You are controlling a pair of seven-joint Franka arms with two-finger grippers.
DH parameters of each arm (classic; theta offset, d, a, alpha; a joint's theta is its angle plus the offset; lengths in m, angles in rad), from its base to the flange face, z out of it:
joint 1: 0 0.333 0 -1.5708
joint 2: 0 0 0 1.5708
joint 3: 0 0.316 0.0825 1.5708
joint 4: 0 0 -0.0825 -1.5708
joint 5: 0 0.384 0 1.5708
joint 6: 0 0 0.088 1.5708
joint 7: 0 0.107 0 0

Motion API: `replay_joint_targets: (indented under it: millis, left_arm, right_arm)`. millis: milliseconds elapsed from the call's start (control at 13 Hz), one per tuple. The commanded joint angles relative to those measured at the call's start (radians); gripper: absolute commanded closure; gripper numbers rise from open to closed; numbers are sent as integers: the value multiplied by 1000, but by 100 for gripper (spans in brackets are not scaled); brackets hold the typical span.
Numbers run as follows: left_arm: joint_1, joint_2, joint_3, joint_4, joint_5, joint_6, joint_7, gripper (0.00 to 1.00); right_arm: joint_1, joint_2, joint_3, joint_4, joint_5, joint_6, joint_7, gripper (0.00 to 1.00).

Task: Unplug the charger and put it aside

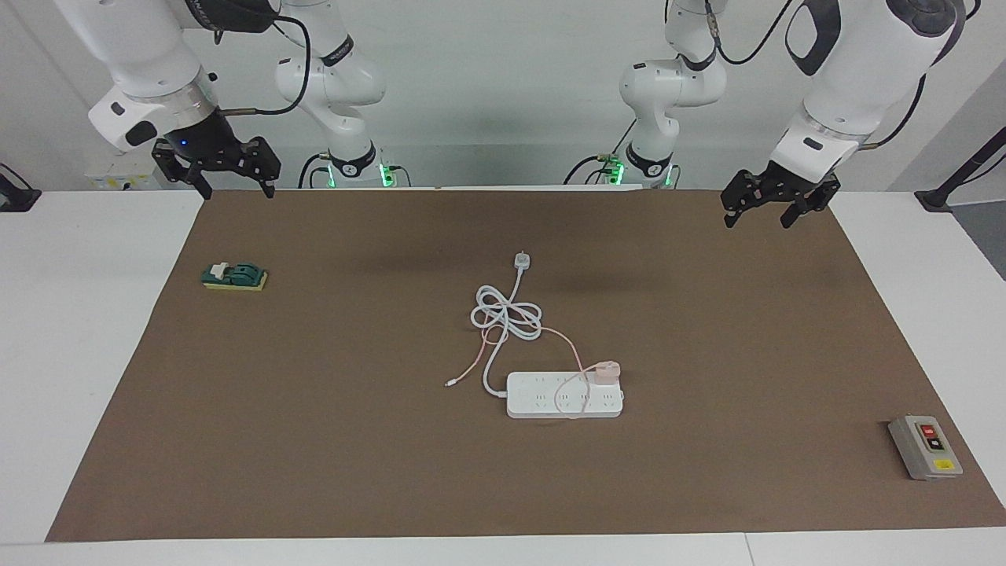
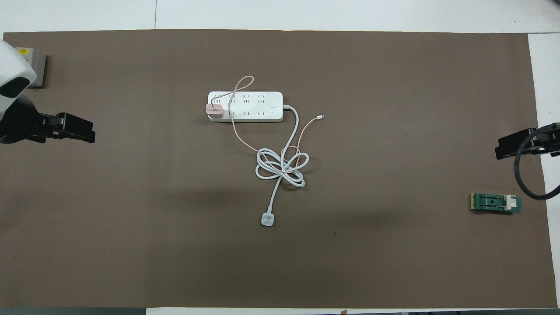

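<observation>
The charger (image 1: 605, 369), a small pale-pink cube, is plugged into the white power strip (image 1: 562, 395) at the strip's end toward the left arm. It also shows in the overhead view (image 2: 214, 110) on the strip (image 2: 251, 106). Its thin pink cable (image 1: 559, 336) loops over the strip and runs toward the robots through a coiled white cord (image 1: 507, 314). My left gripper (image 1: 757, 222) hangs open and empty over the mat's left end. My right gripper (image 1: 236, 191) hangs open and empty over the mat's right end. Both are well away from the charger.
The strip's white plug (image 1: 523, 259) lies nearer the robots than the coil. A green switch on a yellow base (image 1: 234, 276) sits toward the right arm's end. A grey button box (image 1: 925, 446) sits toward the left arm's end. A brown mat (image 1: 314, 440) covers the table.
</observation>
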Motion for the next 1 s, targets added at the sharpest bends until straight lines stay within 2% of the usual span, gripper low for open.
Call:
replay_joint_targets:
  millis: [0,462,923]
  left_arm:
    - [-1,-6,10,-2,-12,-5,-1,0]
    - [1,-12,11,-18,-7,-5,-3,0]
    - [2,-15,11,-27,-1,-7,-20,0]
  right_arm:
    - [-14,-21,5,-23,17,4,5,0]
    - [-20,-24,3,-23,17,-13,2,0]
    - [-67,-24,2,-23,21,-10,8,0]
